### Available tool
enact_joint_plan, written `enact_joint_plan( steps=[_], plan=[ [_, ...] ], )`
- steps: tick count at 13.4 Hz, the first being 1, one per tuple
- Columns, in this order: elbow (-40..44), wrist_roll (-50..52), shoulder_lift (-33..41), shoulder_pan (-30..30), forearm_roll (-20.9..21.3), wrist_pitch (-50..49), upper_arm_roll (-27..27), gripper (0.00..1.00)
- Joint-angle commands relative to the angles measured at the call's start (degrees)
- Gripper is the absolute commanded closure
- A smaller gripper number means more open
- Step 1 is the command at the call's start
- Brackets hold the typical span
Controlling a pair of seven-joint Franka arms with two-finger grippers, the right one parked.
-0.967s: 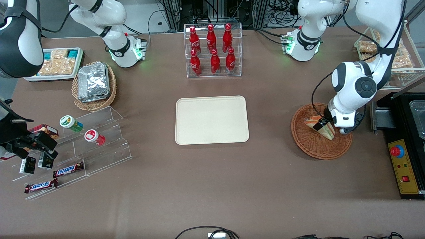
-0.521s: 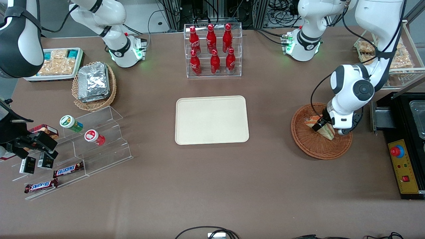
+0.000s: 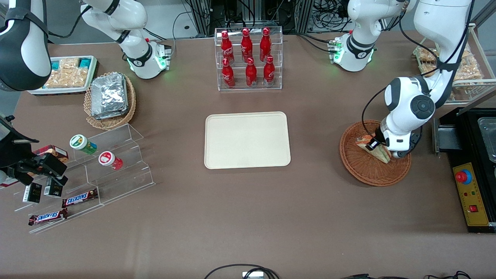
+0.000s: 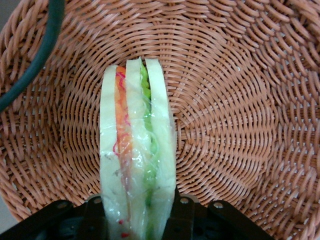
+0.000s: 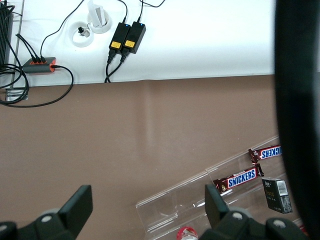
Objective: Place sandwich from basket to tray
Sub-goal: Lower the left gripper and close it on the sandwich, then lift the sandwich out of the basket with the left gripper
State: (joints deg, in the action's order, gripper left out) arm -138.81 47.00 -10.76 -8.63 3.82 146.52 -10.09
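Now the gripper [image 3: 375,146] is down in the basket [image 3: 364,170], and its 2 fingers [image 4: 96,215] sit on either side of the sandwich [image 4: 137,150]. They look closed onto the bread, pressing on both flat sides, so I think it has hold of the sandwich. The sandwich stands on its edge in the basket, with orange, red and green filling showing between the bread. It looks like it is in clear wrap.

I think this is the grab step, just done or almost done. Next, the arm needs to lift the sandwich straight up out of the basket, high enough to clear the rim. Then it needs to carry it sideways over to the tray [image 3: 247,140] and set it down flat part first. The bread is soft, so a hard squeeze could squash it, and a weak one could let it slip.

The tray sits well apart from the basket, toward the parked arm's end. The brown table [image 3: 248,217] between them is bare, so nothing blocks the way. A clear rack of 6 red bottles [image 3: 248,58] stands farther from the camera than the tray. A black box with a red button [image 3: 471,193] is beside the basket.
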Motion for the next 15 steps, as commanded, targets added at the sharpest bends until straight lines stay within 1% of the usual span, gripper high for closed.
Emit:
enact_joint_plan(
  steps=[1, 3, 5, 8, 10, 13, 15],
  plan=[
    [1.16, 0.29, 3.36, -0.16, 1.27, -3.94, -0.10, 1.00],
    [4.67, -0.32, 5.91, 0.10, 1.54, -10.52, -0.37, 1.00],
    [10.11, -1.11, 6.36, 0.54, 1.89, -17.64, -0.80, 1.00],
    [18.55, -3.48, 5.84, 0.54, 1.71, -26.62, -4.14, 1.00],
    [20.41, -4.98, 6.10, 0.63, 1.63, -27.25, -6.42, 1.00],
    [22.87, -5.16, 5.84, 0.63, 1.63, -28.30, -11.25, 1.00],
    [23.67, -7.78, 5.57, 0.72, 1.71, -28.66, -15.64, 1.00]
  ],
)
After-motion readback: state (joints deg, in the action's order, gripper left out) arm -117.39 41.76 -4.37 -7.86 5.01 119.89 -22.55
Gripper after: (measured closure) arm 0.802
